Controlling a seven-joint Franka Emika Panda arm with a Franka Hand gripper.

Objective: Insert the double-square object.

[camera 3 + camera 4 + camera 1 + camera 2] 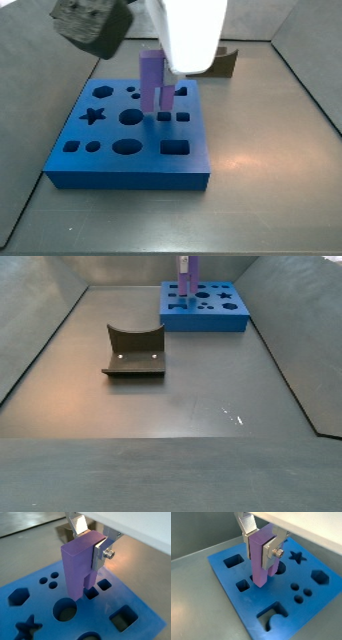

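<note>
My gripper [90, 542] is shut on the double-square object [77, 567], a tall purple peg held upright by its upper end; the same grip shows in a wrist view [260, 542]. The peg [260, 567] hangs over the blue block [231, 579], which has several shaped holes. Its lower end is at a small dark hole [91, 595] next to a square hole [104, 585]. I cannot tell whether the tip has entered. In both side views the peg [155, 80] [189, 271] stands over the block's middle.
A dark olive curved-top block [134, 353] sits mid-floor, well away from the blue block; it also shows behind the arm [227, 62]. Grey walls enclose the floor. The blue block lies near the far wall.
</note>
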